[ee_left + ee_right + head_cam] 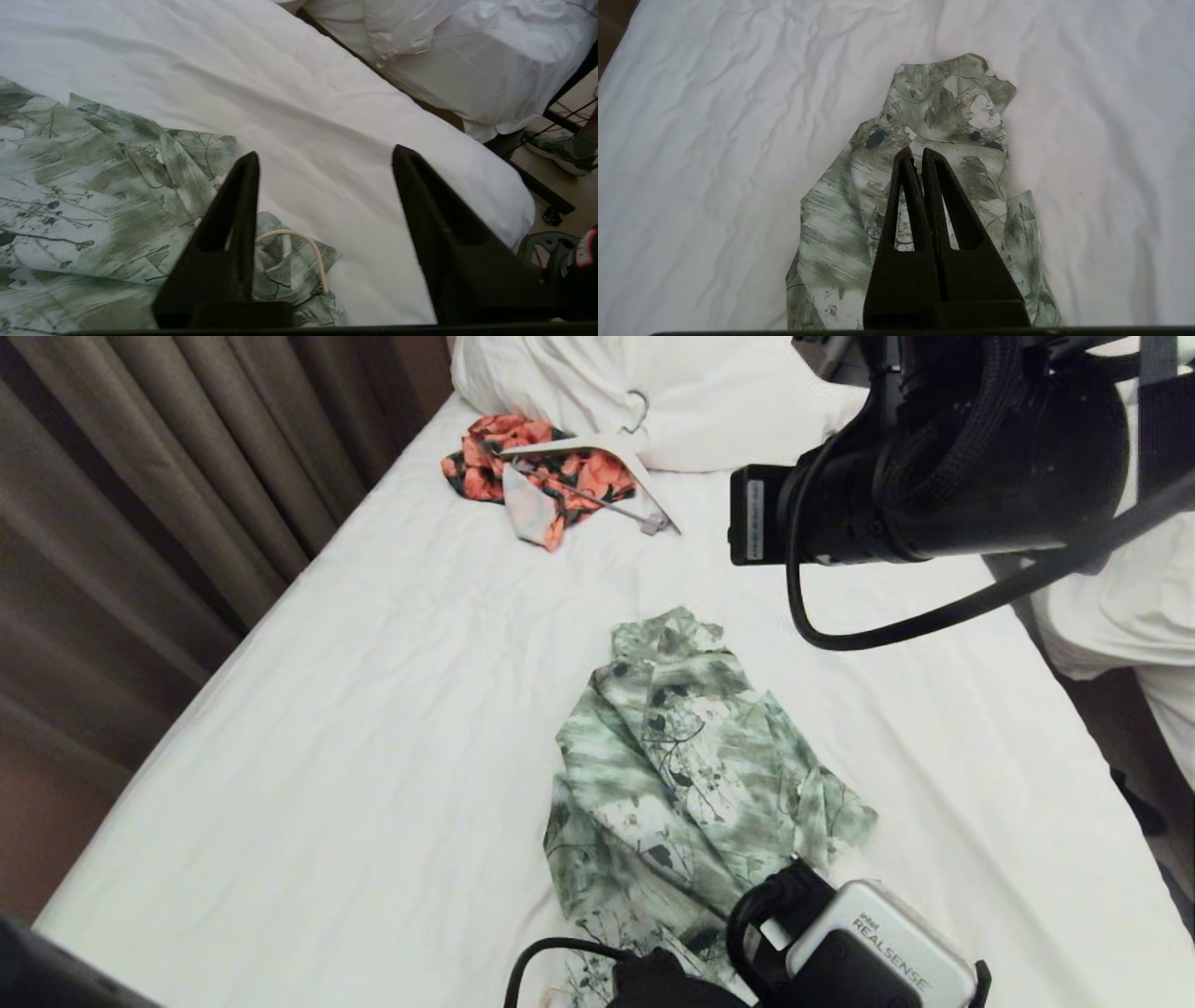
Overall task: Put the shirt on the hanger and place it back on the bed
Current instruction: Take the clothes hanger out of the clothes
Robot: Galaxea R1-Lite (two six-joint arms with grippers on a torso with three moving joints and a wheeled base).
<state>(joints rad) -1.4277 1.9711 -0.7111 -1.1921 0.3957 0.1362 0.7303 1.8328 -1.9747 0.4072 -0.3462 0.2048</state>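
Note:
The green and white printed shirt lies crumpled on the bed near its front edge. The hanger shows only as a cream hook poking out of the shirt; the rest is hidden under the cloth. My left gripper hangs open just over that hook, which sits low between the fingers, close to one of them, with nothing gripped. Higher up, my right gripper is shut and empty, above the middle of the shirt.
An orange-red floral garment with a thick white hanger lies by the pillows. Curtains run along the bed's left side. A second white bed stands across a narrow gap, with a person's shoe on the floor there.

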